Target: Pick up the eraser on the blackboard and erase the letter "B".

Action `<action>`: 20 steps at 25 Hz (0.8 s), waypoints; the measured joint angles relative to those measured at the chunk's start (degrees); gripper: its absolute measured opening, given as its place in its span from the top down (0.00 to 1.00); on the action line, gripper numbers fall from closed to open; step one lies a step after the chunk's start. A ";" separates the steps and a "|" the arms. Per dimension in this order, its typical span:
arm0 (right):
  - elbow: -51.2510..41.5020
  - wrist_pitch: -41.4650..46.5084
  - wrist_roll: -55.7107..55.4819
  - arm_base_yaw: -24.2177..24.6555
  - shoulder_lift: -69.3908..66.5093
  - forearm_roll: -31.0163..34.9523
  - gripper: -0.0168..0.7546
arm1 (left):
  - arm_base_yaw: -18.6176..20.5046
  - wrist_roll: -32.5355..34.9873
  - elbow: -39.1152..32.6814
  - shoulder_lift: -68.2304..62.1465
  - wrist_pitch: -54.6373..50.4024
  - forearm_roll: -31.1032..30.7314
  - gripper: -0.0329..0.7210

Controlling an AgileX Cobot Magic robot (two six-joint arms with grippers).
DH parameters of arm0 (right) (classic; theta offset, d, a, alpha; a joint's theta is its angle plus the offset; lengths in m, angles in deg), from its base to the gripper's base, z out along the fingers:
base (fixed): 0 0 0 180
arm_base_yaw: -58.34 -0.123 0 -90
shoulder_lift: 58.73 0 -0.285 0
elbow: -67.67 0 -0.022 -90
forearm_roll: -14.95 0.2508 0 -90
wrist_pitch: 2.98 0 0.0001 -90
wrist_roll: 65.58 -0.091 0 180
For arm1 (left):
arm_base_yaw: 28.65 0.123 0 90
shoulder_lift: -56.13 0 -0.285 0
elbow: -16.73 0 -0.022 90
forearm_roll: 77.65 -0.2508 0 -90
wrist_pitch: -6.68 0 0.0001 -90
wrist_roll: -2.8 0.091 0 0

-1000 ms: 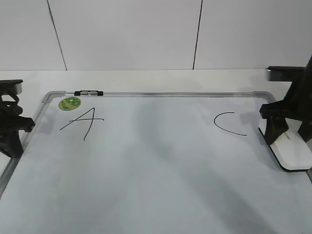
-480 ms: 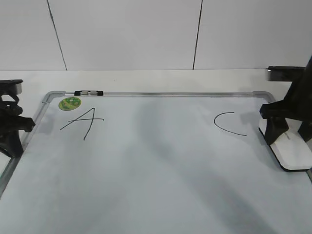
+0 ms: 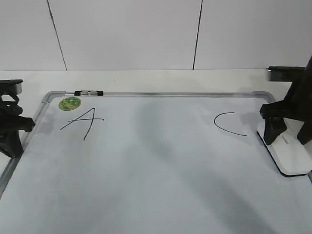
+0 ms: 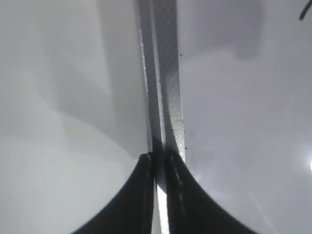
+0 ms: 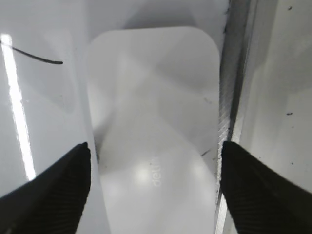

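Note:
The blackboard [image 3: 156, 165] lies flat and shows an "A" [image 3: 83, 121] at the left and a "C" [image 3: 228, 124] at the right. No letter "B" shows between them. The white eraser [image 3: 291, 155] lies at the board's right edge. My right gripper [image 3: 287, 139] is open and straddles it. In the right wrist view the eraser [image 5: 153, 122] lies between the spread fingers [image 5: 154, 145], with a gap on each side. My left gripper [image 3: 13, 146] is shut and empty at the board's left frame, which runs under the fingers in the left wrist view [image 4: 158, 156].
A round green sticker [image 3: 69, 103] and a small black-and-silver clip [image 3: 88, 92] sit at the board's far left corner. The white table [image 3: 146, 80] runs to a white wall behind. The board's grey frame [image 5: 231, 97] runs just right of the eraser.
My right gripper has opened slightly wider over the eraser, which has moved a little toward me along the board's right edge. The left arm has not moved.

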 joint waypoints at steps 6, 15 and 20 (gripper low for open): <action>1.98 2.51 -0.27 0.00 0.00 0.00 0.13 | 0.00 0.00 0.00 0.00 0.00 0.00 0.93; 12.37 10.22 -0.92 0.00 0.00 0.42 0.16 | 0.00 0.00 0.00 0.00 -0.10 0.00 0.93; 13.53 10.51 -0.92 0.00 0.00 2.61 0.20 | 0.00 0.00 0.00 0.00 -0.10 0.00 0.93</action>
